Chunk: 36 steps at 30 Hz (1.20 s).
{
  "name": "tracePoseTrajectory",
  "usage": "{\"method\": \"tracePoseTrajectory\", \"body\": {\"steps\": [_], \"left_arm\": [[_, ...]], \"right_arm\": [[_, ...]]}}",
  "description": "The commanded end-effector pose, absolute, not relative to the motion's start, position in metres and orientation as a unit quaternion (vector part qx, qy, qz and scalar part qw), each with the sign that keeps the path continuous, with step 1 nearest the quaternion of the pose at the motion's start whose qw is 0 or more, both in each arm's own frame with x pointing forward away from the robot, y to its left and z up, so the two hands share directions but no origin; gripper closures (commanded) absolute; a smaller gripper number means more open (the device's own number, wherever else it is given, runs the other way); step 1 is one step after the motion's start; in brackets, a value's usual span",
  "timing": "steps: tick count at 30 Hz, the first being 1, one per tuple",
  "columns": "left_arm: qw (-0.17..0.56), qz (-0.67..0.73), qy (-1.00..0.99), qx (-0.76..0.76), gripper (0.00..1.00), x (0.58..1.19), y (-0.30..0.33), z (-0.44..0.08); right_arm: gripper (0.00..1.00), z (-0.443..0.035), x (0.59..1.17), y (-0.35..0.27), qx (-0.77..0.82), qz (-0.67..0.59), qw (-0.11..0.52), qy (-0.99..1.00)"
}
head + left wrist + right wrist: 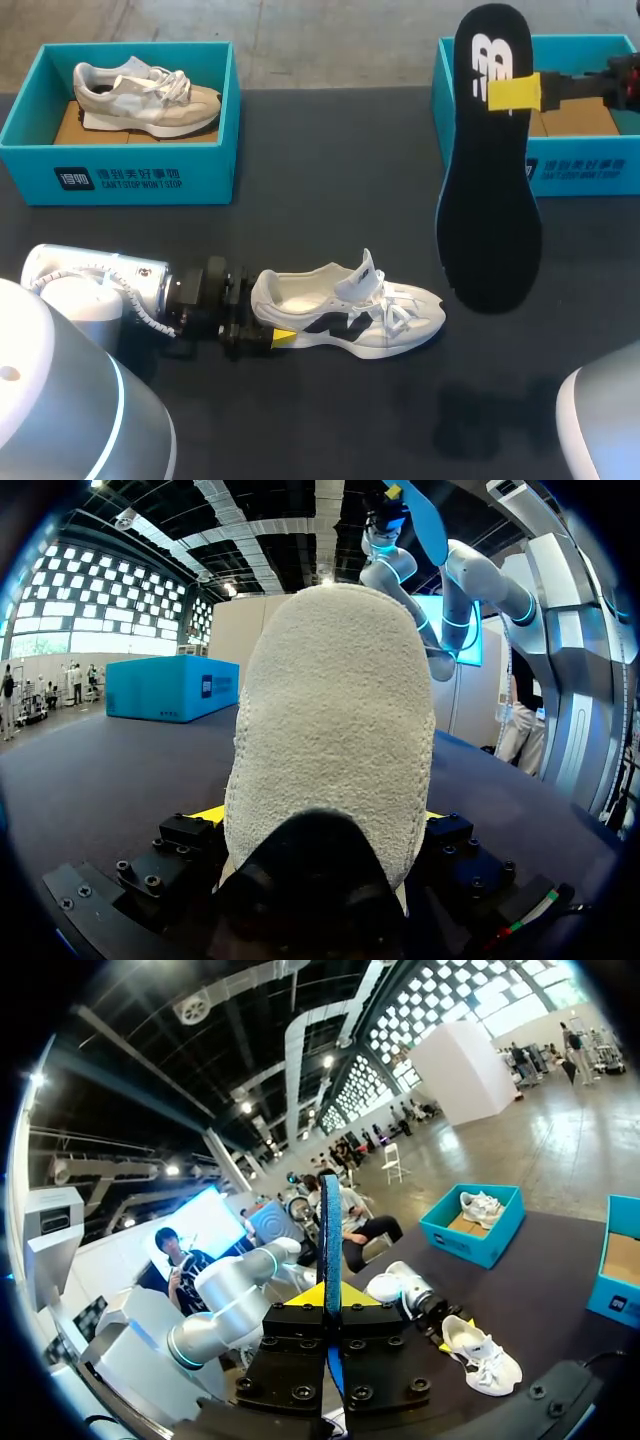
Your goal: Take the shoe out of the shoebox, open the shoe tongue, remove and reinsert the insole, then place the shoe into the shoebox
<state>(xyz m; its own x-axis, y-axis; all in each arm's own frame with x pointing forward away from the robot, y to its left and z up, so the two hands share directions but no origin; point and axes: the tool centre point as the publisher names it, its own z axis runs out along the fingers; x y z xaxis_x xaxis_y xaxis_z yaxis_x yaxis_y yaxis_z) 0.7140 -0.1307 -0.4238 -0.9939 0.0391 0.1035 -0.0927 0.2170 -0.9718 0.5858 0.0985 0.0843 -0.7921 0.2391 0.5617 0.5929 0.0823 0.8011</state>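
shoe [345, 312]: rests on its sole on the desk [330, 430], opening upward and tongue [366, 270] lifted; its long axis runs heel to toe across the desk.
left pincer [256, 322]: clenched on the shoe's heel with a finger on each side, bracing it.
right pincer [513, 92]: grasping the black insole [488, 200] near one end, held aloft beyond the shoe's toe.
insole axis: roughly crosswise to the shoe's, with the free end hanging toward the toe.
coming move (judgement): reinsertion. The insole must swing into line with the shoe and enter at the opening. The right arm carries it; the left arm, nearer the shoe, only steadies.
toe-side shoebox [585, 170]: behind the shoe's toe end; only a cardboard liner [580, 118] shows, the rest hidden.
heel-side shoebox [120, 178]: behind the shoe's heel end; holds a second shoe [145, 95], pale.
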Motion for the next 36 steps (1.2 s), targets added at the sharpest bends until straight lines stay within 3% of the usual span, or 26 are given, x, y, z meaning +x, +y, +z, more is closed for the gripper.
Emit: {"method": "tracePoseTrajectory", "body": {"steps": [1, 7, 8, 9, 10, 36], "left_arm": [[0.054, 0.625, -0.778, 0.017, 1.0, 0.715, -0.131, -0.426], [0.053, 0.626, -0.778, 0.017, 1.0, 0.715, -0.13, -0.424], [0.054, 0.625, -0.778, 0.019, 0.53, 0.715, -0.13, -0.424], [0.055, 0.625, -0.778, 0.019, 0.16, 0.715, -0.129, -0.424], [0.056, 0.625, -0.778, 0.02, 0.0, 0.715, -0.129, -0.424], [0.032, 0.541, -0.841, -0.008, 0.0, 0.708, -0.098, -0.38]], "right_arm": [[1.0, 0.085, 0.589, 0.1, -0.288, -0.611, 0.146, -0.723], [1.0, 0.085, 0.589, 0.1, -0.288, -0.611, 0.146, -0.723], [1.0, 0.085, 0.589, 0.1, -0.288, -0.611, 0.146, -0.723], [1.0, 0.085, 0.589, 0.1, -0.288, -0.611, 0.146, -0.723], [1.0, 0.085, 0.589, 0.1, -0.288, -0.611, 0.146, -0.723], [1.0, 0.085, 0.589, 0.1, -0.288, -0.611, 0.146, -0.723]]}}
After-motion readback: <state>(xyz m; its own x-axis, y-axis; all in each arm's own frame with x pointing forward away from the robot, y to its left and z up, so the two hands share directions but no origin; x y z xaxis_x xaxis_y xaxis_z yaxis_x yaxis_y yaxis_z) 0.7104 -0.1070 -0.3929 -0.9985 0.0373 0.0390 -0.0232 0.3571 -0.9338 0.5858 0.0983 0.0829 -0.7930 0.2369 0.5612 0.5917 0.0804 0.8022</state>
